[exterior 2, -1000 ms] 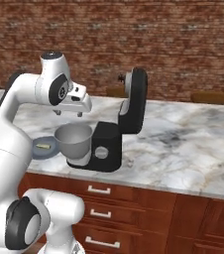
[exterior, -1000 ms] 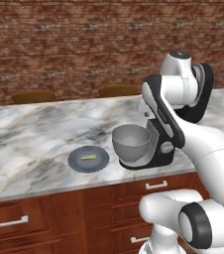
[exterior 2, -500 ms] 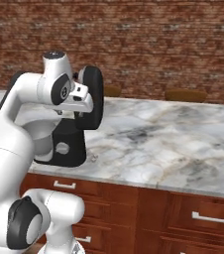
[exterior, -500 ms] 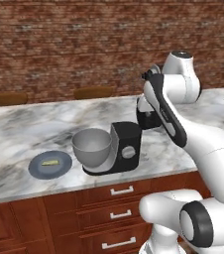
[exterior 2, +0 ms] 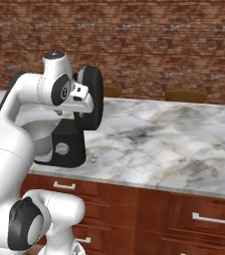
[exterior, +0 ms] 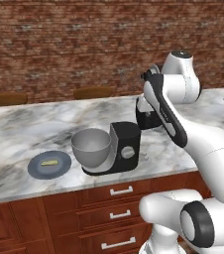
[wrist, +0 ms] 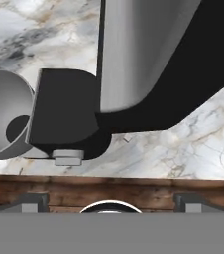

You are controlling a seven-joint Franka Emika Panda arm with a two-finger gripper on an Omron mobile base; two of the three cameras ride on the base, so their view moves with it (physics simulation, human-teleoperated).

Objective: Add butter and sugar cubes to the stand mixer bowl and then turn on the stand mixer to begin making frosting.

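Note:
The black stand mixer (exterior: 125,149) stands near the counter's front edge with its head (exterior 2: 92,97) tilted up. The grey stand mixer bowl (exterior: 90,147) sits on its base and looks empty. Left of it, the butter (exterior: 48,162) lies on a flat blue-grey plate (exterior: 34,168). My gripper (wrist: 111,199) hovers close to the mixer's raised head, open with nothing between its fingers. The hand view looks down on the raised head (wrist: 148,49), the base (wrist: 64,114) and part of the bowl (wrist: 0,119). No sugar cubes are recognisable; a tiny speck (exterior 2: 93,158) lies beside the base.
The marble counter (exterior 2: 174,144) runs wide to the right of the mixer. A brick wall stands behind it, with wooden chair backs (exterior: 93,92) just over the far edge. Brown drawers with silver handles (exterior: 121,190) sit below the front edge.
The whole picture has shifted because the base drove sideways, so the mixer, bowl and plate now appear further left in both base views. The arm's pose and the open gripper look unchanged.

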